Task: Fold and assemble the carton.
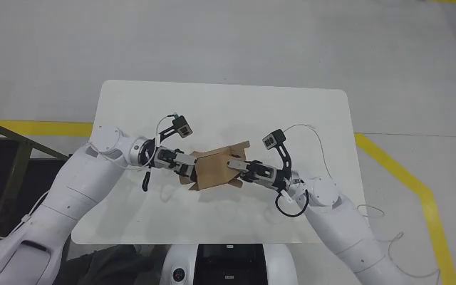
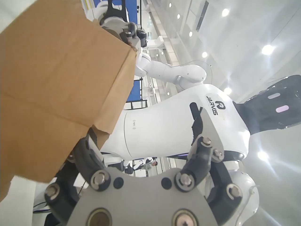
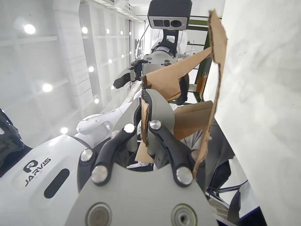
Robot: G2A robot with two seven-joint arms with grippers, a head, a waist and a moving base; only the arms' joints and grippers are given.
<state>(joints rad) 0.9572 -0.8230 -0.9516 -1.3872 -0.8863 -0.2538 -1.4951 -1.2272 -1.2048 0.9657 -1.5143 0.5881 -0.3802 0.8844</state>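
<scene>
— How are the fingers being held?

— On the right gripper [image 3: 144, 104], the fingers [image 3: 160, 109] are being pressed together on a flap edge of the carton [image 1: 212, 171], and cardboard is being pinched between them. On the left gripper [image 2: 143, 128], the fingers [image 2: 90, 147] are being held spread. One is being touched by a corner of the carton, while the other is standing well apart from it.

— Where is the carton being held?

— Between the two grippers, over the middle of the table [image 1: 285, 107]. It is being held up in the air, not rested there.

— Which way is it lying from the fingers?

— Straight ahead of each gripper, from opposite ends. No long axis can be made out, since it is looking nearly square from above. Its loose flaps are being splayed toward the far side, nearer the right gripper.

— What is the coming move being governed by?

— Probably by the open left side. The corner is lying just inside the spread fingers, so a closing there is likely being called for before any flap is folded.
</scene>
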